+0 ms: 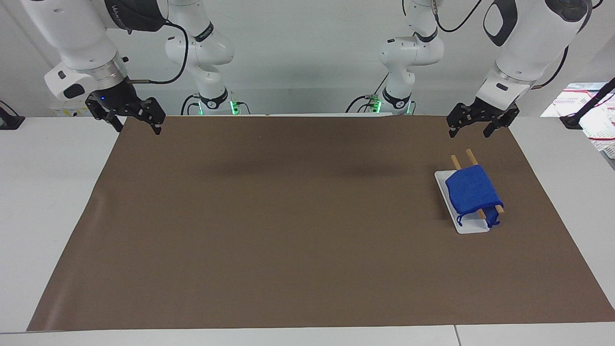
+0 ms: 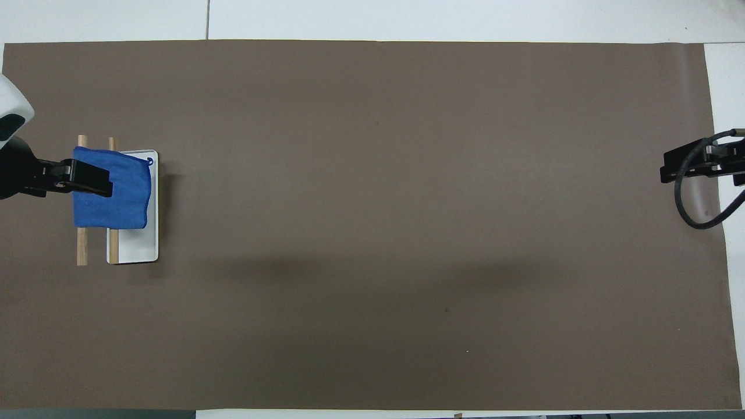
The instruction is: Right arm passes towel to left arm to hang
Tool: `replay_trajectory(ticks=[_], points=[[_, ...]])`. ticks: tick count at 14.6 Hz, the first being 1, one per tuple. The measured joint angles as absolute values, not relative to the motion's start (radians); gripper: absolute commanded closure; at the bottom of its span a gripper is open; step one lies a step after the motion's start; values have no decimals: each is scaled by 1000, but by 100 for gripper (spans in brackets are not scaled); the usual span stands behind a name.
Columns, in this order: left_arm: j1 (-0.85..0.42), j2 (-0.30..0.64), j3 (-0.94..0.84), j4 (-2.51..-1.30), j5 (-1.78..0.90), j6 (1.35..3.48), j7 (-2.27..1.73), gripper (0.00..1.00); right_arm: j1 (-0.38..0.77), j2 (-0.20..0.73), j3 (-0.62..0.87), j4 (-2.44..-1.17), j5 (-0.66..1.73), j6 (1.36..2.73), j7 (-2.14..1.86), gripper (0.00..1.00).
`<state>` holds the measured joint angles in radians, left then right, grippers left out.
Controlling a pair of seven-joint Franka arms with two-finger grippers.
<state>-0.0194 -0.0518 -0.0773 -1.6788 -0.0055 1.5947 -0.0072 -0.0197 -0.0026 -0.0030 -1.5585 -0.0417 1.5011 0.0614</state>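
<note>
The blue towel [image 1: 473,193] [image 2: 116,195] hangs folded over two wooden rods [image 1: 471,156] [image 2: 81,247] of a rack with a white base [image 1: 470,227] [image 2: 137,247], toward the left arm's end of the table. My left gripper [image 1: 470,132] [image 2: 73,177] hangs open and empty in the air above the towel, clear of it. My right gripper [image 1: 138,127] [image 2: 704,166], with its blue light, waits open and empty over the mat's edge at the right arm's end.
A brown mat [image 1: 288,216] covers most of the white table. Two smaller white arms [image 1: 206,57] [image 1: 408,53] stand at the robots' edge. A white basket with papers [image 1: 598,120] and a black stand sit off the mat at the left arm's end.
</note>
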Motion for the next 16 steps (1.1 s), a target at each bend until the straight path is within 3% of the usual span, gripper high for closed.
replay_trajectory(ticks=[12, 16], points=[[-20, -100, -77, -1679, -5, 1594, -7, 0, -20, -3, -3, -1559, -42, 1501, 61, 0], [-19, -74, -77, -1670, -5, 1596, -4, 0, -20, -3, -3, -1559, -42, 1501, 61, 0]])
